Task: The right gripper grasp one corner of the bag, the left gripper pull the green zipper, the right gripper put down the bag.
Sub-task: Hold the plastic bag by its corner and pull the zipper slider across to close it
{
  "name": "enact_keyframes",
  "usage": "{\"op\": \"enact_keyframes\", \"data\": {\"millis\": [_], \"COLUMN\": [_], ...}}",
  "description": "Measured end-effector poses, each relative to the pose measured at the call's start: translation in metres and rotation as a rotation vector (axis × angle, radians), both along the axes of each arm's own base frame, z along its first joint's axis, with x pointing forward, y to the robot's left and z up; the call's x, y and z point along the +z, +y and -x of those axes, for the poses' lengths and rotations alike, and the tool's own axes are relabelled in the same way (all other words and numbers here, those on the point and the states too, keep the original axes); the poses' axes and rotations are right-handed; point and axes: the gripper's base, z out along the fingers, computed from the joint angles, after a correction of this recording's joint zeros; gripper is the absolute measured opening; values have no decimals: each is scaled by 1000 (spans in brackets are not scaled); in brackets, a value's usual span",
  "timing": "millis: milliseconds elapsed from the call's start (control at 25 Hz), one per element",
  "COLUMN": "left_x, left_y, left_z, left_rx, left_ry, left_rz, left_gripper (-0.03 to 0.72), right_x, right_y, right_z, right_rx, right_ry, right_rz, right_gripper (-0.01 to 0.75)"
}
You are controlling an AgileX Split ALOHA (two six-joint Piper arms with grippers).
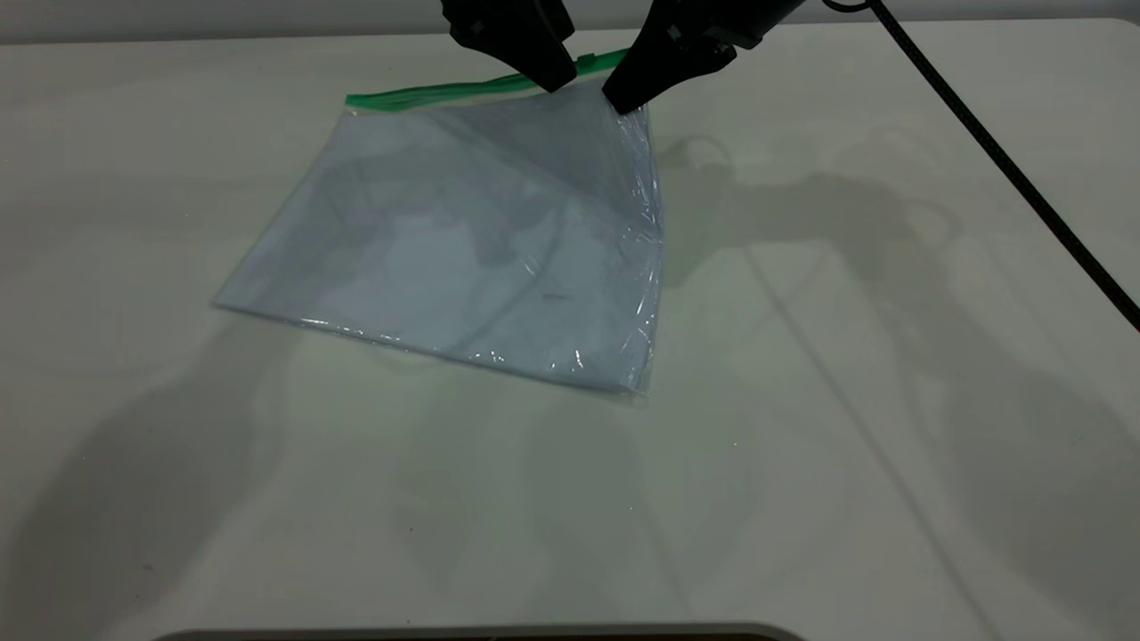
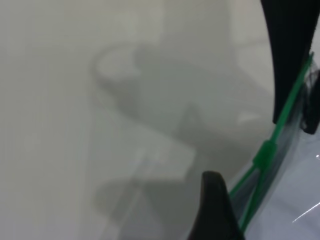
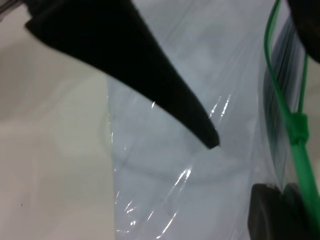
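Note:
The clear bag (image 1: 463,249) with white paper inside is lifted at its far right corner; its near edge rests on the table. My right gripper (image 1: 623,100) is shut on that corner (image 3: 295,187), right beside the end of the green zipper (image 1: 427,92). The zipper's slider (image 2: 265,155) sits just short of the held corner, and the strip splits into two strands past it. My left gripper (image 1: 557,82) hangs over the zipper, open, with one finger (image 2: 215,210) beside the strands and nothing gripped. Its fingers (image 3: 165,85) straddle the bag's top edge.
A white table (image 1: 891,445) carries the bag, with bare surface to the left, right and front. A black cable (image 1: 997,151) runs diagonally across the far right. A dark edge (image 1: 481,634) shows at the front of the table.

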Motion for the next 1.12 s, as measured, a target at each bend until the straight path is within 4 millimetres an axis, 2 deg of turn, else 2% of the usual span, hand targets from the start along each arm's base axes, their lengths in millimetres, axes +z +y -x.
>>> {"op": "enact_keyframes", "data": {"millis": [360,480,680,1120], "left_x": [-7,-9,-9,-14], "left_y": [-12,-13,-13,-13], "left_z": [4,4,5,7], "left_rx": [-60,-60,-68,-77], "left_ry": [-18,-11,1,25], "left_rz": [55,56,58,56], "left_gripper": [586,564,477,208], "right_x": [0,-1,-1,-1], "right_y": [10,10,10,9], "right_z": [9,9,9,9], "right_rx": [92,100,103,98], "right_ry": [5,4,3,-1], "right_rz": [-4,-2,-2,0], "right_gripper": [29,29,29,29]}}
